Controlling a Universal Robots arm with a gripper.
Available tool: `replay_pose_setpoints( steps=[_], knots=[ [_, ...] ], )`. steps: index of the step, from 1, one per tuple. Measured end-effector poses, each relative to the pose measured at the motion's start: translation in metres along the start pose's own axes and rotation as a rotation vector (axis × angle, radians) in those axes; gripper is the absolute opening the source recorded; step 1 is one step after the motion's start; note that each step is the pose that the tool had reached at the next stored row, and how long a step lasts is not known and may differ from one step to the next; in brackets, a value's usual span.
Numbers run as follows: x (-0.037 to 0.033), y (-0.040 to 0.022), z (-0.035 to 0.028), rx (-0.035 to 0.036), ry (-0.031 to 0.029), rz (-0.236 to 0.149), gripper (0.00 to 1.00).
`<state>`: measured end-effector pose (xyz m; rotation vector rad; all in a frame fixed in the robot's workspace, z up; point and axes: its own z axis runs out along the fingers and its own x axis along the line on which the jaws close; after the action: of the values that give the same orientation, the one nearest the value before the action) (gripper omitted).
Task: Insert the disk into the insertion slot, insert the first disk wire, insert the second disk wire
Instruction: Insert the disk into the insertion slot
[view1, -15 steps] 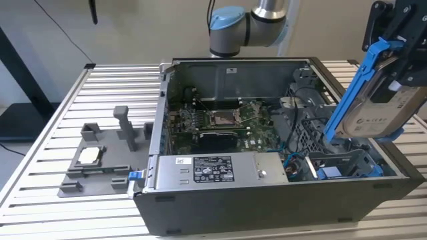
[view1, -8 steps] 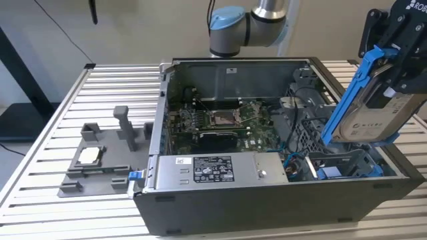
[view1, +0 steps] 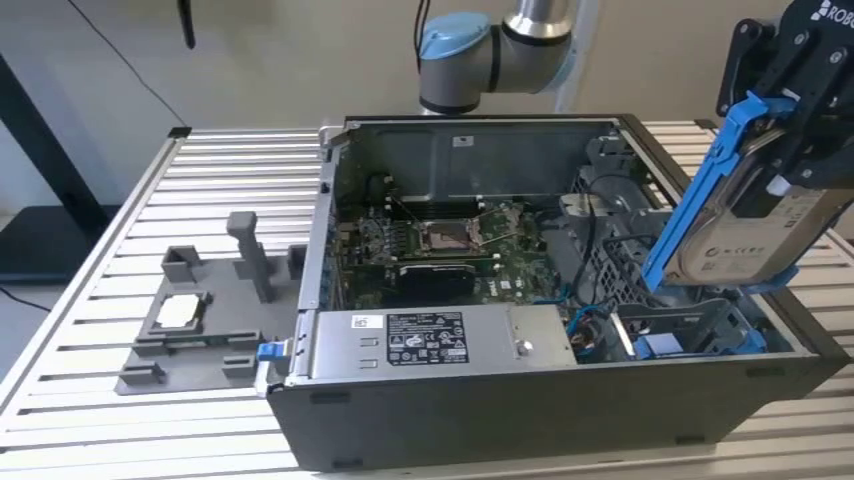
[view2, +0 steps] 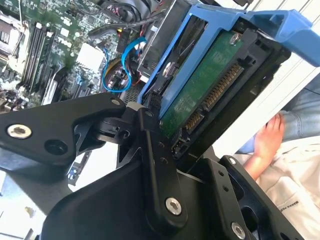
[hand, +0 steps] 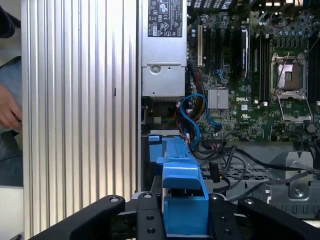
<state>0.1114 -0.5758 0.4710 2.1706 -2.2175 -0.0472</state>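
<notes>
Blue plastic frames the disk (view1: 747, 245), which your pincer (view1: 787, 150) is pinching from both sides. It hangs tilted in the air over the open computer case (view1: 534, 410), at the exterior view's right. The disk's white label faces the exterior view, with print too small to make out. In the second wrist view the black fingers (view2: 152, 150) clamp the carrier, and the disk's green circuit board and connector edge face the camera.

The insertion slot (view1: 694, 325) sits below the disk in the grey drive cage, and the disk is clear of it. The power supply (view1: 427, 340) lies along the case's near wall and carries a black sticker with dense white print. The motherboard (view1: 441, 250) lies on the case floor, and blue cables (hand: 192, 115) loop between it and the cage.

The case stands on a slatted metal table (view1: 240, 150), beside a grey fixture (view1: 200, 320). A person's hand (view2: 267, 140) rests beyond the table's edge.
</notes>
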Motion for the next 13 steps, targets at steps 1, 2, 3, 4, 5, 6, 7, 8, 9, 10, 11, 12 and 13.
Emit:
replay_pose_setpoints(
  steps=[1,2,3,4,5,6,7,8,9,10,11,12,13],
  knots=[
    [0.0,0.0,0.0001,0.0,0.0,0.0,0.33],
    [0.0,0.0,0.0002,0.0,-0.0002,0.0,0.33],
    [0.0,0.0,0.0006,0.0,-0.0003,0.0,0.33],
    [0.0,0.0,0.0009,0.0,-0.0004,0.0,0.33],
    [0.0,-0.0001,0.0012,0.0,-0.0001,0.0,0.33],
    [0.0,-0.0001,0.002,-0.0001,0.0,0.0,0.33],
    [0.0,-0.0002,0.0033,-0.0001,-0.0003,0.0,0.33],
    [0.0,-0.0002,0.0046,-0.0001,-0.0013,0.0,0.33],
    [0.0,-0.0003,0.0064,-0.0001,-0.0023,0.0,0.33],
    [-0.0001,-0.0004,0.0079,-0.0002,-0.0028,0.0,0.33],
    [-0.0001,-0.0005,0.0097,-0.0002,-0.0028,0.0,0.33],
    [-0.0001,-0.0006,0.0115,-0.0002,-0.0029,0.0,0.33],
    [-0.0001,-0.0006,0.0132,-0.0002,-0.0031,0.0,0.33]
  ],
)
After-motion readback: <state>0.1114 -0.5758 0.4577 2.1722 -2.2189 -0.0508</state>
